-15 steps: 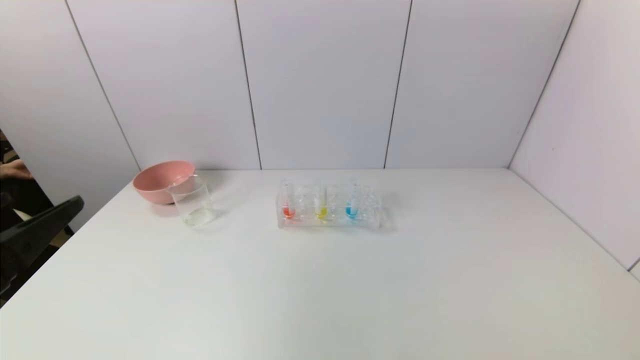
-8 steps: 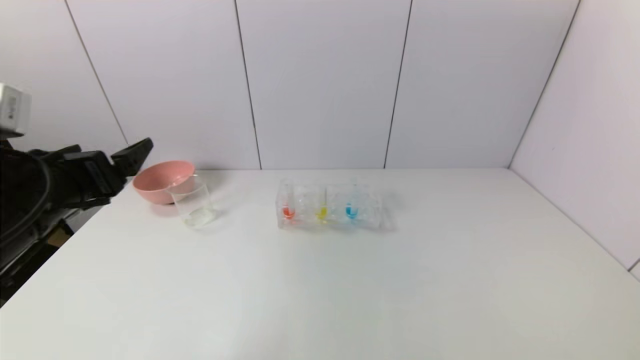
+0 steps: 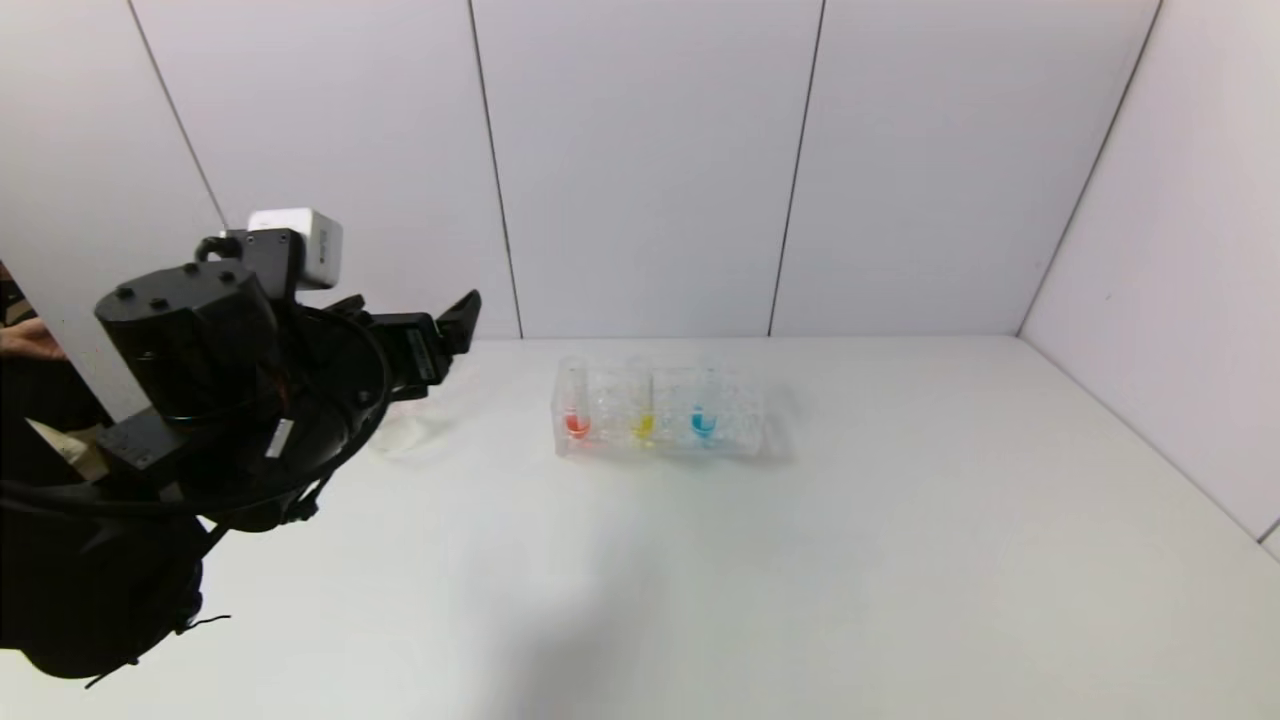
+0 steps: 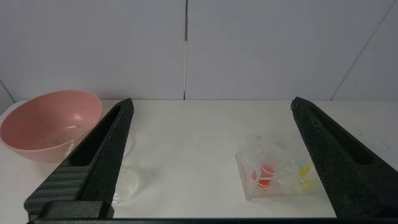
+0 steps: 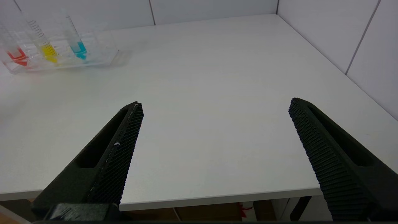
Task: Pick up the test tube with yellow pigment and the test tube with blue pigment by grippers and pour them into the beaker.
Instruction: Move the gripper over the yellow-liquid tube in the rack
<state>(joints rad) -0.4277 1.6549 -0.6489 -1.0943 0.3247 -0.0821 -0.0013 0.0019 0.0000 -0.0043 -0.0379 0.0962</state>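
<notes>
Nearest to you, your right pincer (image 5: pixel 214 105) waits low at the near edge of the worktop (image 3: pixel 800 560), on the right side, with its jaws wide and nothing between them. It is not in the head view at all. Next comes your left pincer (image 3: pixel 440 335), up in the air over the left part of the worktop, pointing toward the back wall. Its jaws are wide too, and it holds nothing. Just under and past its tip sits the beaker (image 4: pixel 129 174), clear glass, mostly hidden by the arm in the head view, with the pink bowl (image 4: pixel 46 124) right behind it. Farther to the right, in the middle of the worktop, stands the clear rack (image 3: pixel 655 410) with three tubes upright in a row. The red tube (image 3: pixel 576 424) is on the left, the test tube with yellow pigment (image 3: pixel 642 424) is in the middle, and the test tube with blue pigment (image 3: pixel 703 422) is on the right. No tube is out yet, so this looks like the very first step: reaching for a tube. Next, you need to swing the left pincer across to the rack, line its jaws up on either side of the yellow tube near its top, miss the red tube beside it, then close gently and lift straight up.
</notes>
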